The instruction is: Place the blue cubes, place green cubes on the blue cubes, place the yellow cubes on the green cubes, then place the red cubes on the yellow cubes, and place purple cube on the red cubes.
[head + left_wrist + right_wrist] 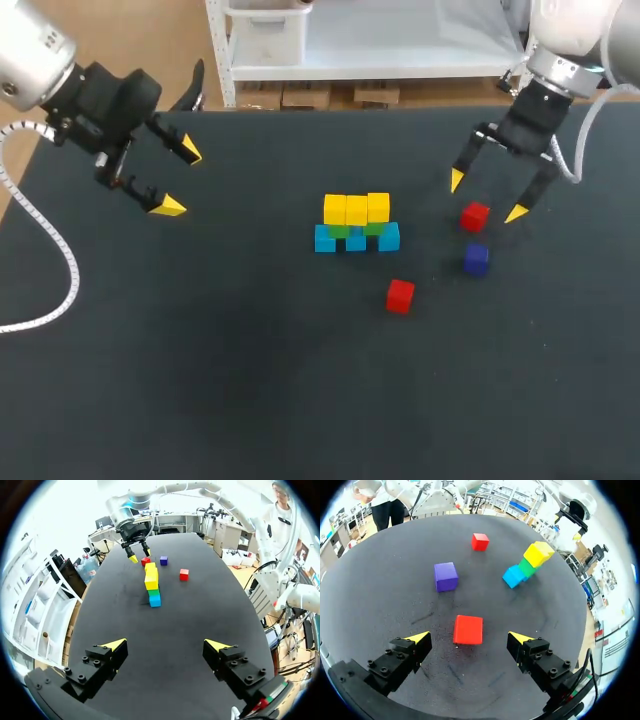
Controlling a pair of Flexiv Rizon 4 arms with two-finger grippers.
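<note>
Two claws, both released. The right claw [469,638] has its fingers spread wide and grips nothing, hovering over the far right part of the tabletop [200,400]. The near red cube [468,629] lies flat on the tabletop in the gap between those fingers, just ahead of the yellow tips, and neither finger touches it. The head view shows the same: the cube sits under the open right claw [487,197], free on both sides.

The purple cube [445,576] is next out, beyond the near red cube and a little to one side. It stands alone and is close to that cube but not touching it. The far red cube [480,541] is further out still, also alone, between the purple cube and the stack and apart from both.

The stack is at mid tabletop. Three blue cubes [356,242] form a row at the bottom. Two green cubes [340,231] sit on them, bridging the joints. Three yellow cubes [357,210] lie in a row on the greens and are the top layer. The right-hand yellow looks slightly out of line with the other two.

The left claw [180,180] is also spread wide with nothing between its fingers. It points down at a tilt over the far left part of the tabletop, well apart from every cube. From its wrist camera the stack shows end-on, far ahead of its fingers.
</note>
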